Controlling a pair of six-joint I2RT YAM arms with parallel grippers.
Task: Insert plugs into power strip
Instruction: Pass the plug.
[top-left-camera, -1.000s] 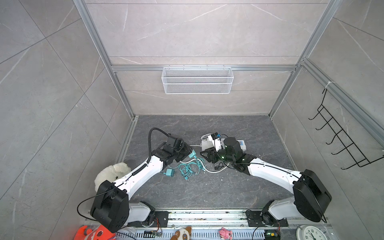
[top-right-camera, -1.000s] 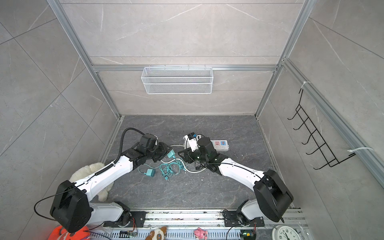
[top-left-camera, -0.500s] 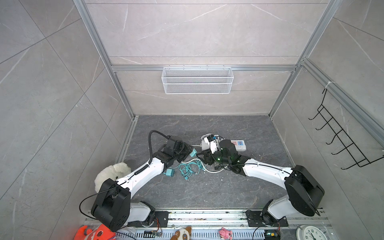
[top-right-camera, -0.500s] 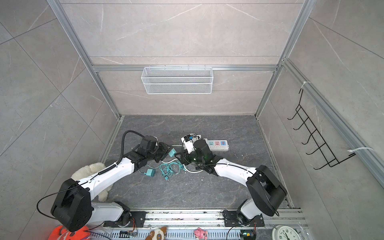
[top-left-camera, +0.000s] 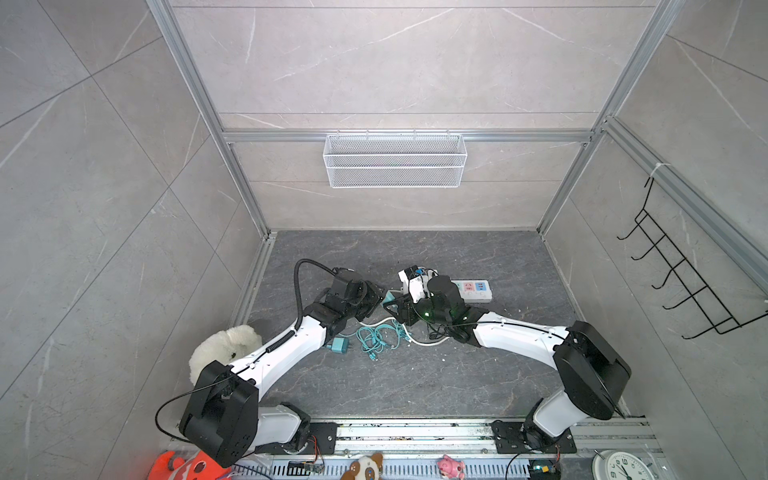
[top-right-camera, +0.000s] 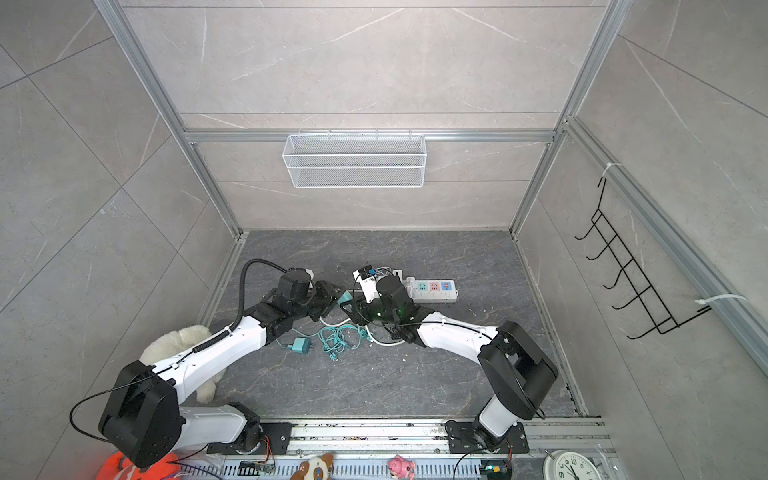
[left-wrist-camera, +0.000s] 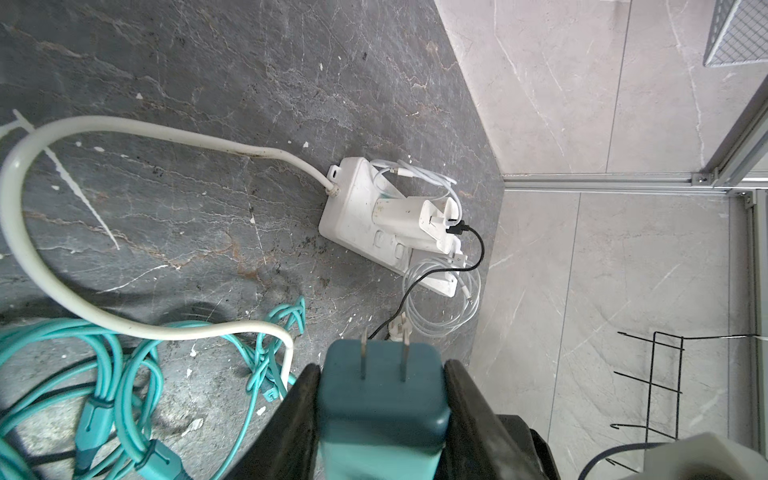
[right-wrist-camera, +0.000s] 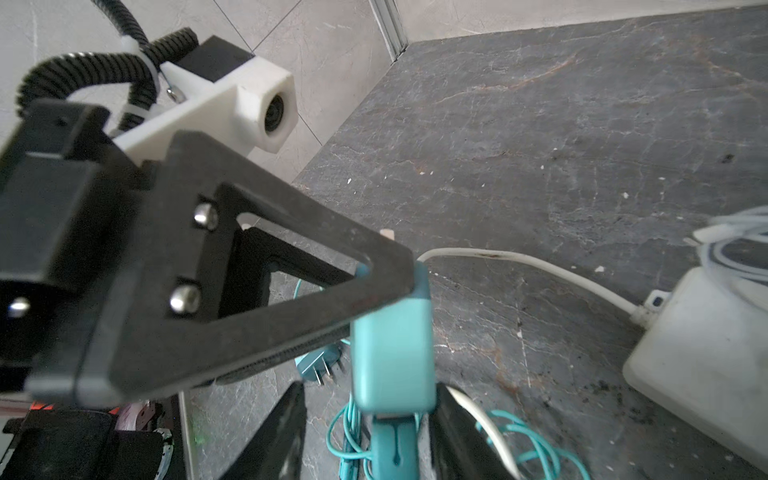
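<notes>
Teal plug (left-wrist-camera: 382, 415) is sitting clamped in the left gripper (left-wrist-camera: 380, 374), prongs pointing toward the power strip (left-wrist-camera: 353, 208) lying ahead, nearer the right arm; the right gripper (right-wrist-camera: 370, 392) is straddling the plug's cable end, jaws parted.

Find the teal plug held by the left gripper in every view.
In a top view: held plug just below centre.
In a top view: held plug below centre, slightly left.
Left wrist: held plug low centre.
Right wrist: held plug low centre.
Shared landmark: power strip.
</notes>
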